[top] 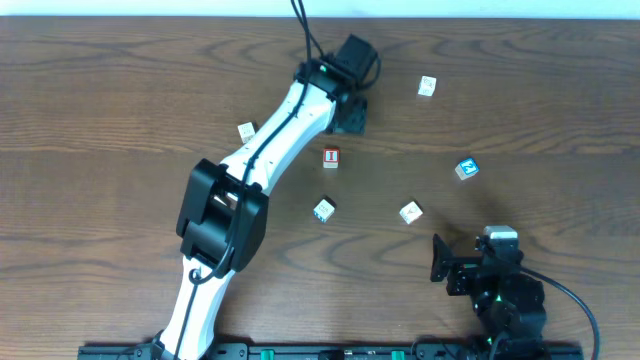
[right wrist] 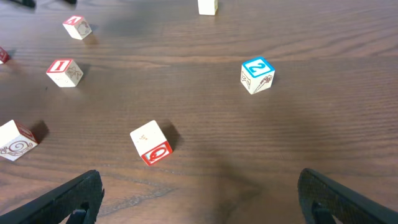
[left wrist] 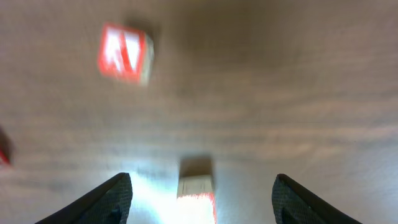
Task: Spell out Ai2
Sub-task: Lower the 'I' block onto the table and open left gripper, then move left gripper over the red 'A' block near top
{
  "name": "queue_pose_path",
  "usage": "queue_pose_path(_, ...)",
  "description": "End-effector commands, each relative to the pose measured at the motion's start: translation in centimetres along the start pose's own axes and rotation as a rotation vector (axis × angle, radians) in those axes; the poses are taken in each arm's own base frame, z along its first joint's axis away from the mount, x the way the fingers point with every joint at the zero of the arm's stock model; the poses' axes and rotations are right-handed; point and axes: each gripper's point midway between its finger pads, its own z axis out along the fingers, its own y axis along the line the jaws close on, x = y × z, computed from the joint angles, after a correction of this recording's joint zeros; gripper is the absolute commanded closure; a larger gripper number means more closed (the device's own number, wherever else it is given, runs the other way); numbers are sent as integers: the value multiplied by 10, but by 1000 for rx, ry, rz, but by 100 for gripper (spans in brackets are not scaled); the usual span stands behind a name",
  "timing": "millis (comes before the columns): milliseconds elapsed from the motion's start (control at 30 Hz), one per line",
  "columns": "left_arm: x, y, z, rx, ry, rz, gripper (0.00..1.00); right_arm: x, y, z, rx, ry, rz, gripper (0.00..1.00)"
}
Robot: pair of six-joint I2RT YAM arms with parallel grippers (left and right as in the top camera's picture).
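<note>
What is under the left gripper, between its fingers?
A small block with a red edge lies on the table between the open fingers of the left gripper. Its letter is blurred; overhead, it shows as the red I cube.

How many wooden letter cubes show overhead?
6 cubes: one far right, one beside the white arm, red I cube centre, blue 2 cube right, two nearer. More may hide under it.

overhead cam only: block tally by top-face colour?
red-top block: 1
blue-top block: 1
pale-top blocks, print too small to read: 4
Total: 6
</note>
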Motion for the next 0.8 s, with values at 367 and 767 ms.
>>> queue_pose_path(367,-78,54,-14,-32,-223,48,22,1,-1,1,0,0,-2,1)
queue_pose_path(767,-66,58,42,-53,-153,193,15,1,-1,1,0,0,-2,1)
